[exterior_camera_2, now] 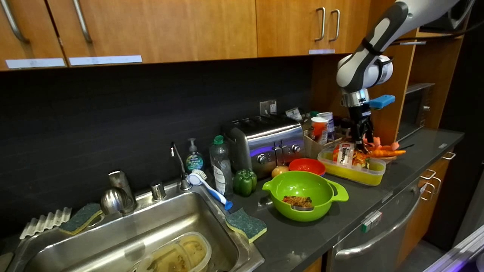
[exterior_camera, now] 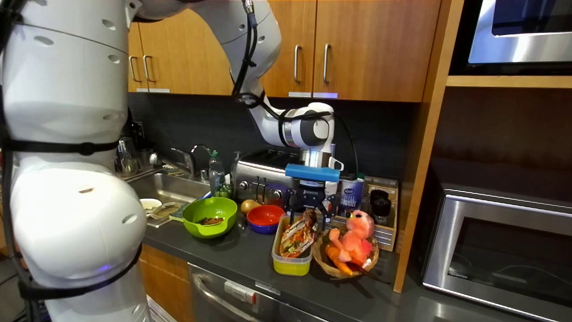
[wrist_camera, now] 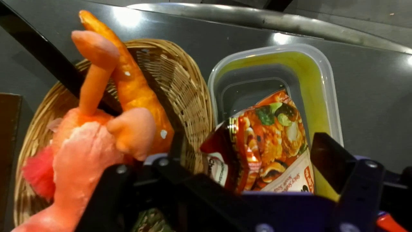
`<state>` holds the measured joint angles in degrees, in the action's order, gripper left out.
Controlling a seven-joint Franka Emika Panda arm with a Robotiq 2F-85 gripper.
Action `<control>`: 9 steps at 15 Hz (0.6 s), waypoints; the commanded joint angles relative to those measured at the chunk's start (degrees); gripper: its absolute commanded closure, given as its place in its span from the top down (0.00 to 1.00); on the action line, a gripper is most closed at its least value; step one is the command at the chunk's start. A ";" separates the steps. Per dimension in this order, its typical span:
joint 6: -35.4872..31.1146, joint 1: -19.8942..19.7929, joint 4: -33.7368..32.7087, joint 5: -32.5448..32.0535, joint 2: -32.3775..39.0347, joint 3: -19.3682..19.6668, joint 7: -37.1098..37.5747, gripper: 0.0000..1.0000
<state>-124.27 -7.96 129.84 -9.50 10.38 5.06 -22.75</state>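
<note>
My gripper (wrist_camera: 251,141) points down with its fingers wide apart and no grip on anything. Below and between them is a shiny red and orange noodle packet (wrist_camera: 267,141), tilted inside a clear plastic tub with yellowish sides (wrist_camera: 310,83). The right finger (wrist_camera: 331,161) shows close to the packet's edge; whether they touch I cannot tell. On the other side, a gap separates the left finger from the packet. A wicker basket (wrist_camera: 180,74) stands beside the tub, holding a pink plush bird (exterior_camera: 357,228) and an orange carrot (wrist_camera: 141,90). In an exterior view the gripper (exterior_camera_2: 363,145) hangs over the packet (exterior_camera_2: 345,154).
A green bowl (exterior_camera_2: 302,181) with crumbly food and a red bowl (exterior_camera: 266,215) sit near the tub. Behind are a steel toaster (exterior_camera_2: 272,141) and a wooden crate (exterior_camera: 384,232) with canisters and jars. A wooden side panel (exterior_camera: 420,179) rises right of the basket; the sink (exterior_camera_2: 151,230) lies to the left, past the bowls.
</note>
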 commanded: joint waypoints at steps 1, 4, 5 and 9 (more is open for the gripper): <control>3.55 -1.39 -2.52 3.44 2.08 -0.47 -8.02 0.96; 5.47 -2.06 -3.65 4.42 3.09 -0.55 -11.60 0.69; 5.85 -2.20 -3.91 4.61 3.21 -0.55 -12.47 0.64; 7.00 -2.50 -4.82 4.72 3.54 -0.50 -14.59 0.33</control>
<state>-119.21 -9.71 126.57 -6.27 13.51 5.00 -34.78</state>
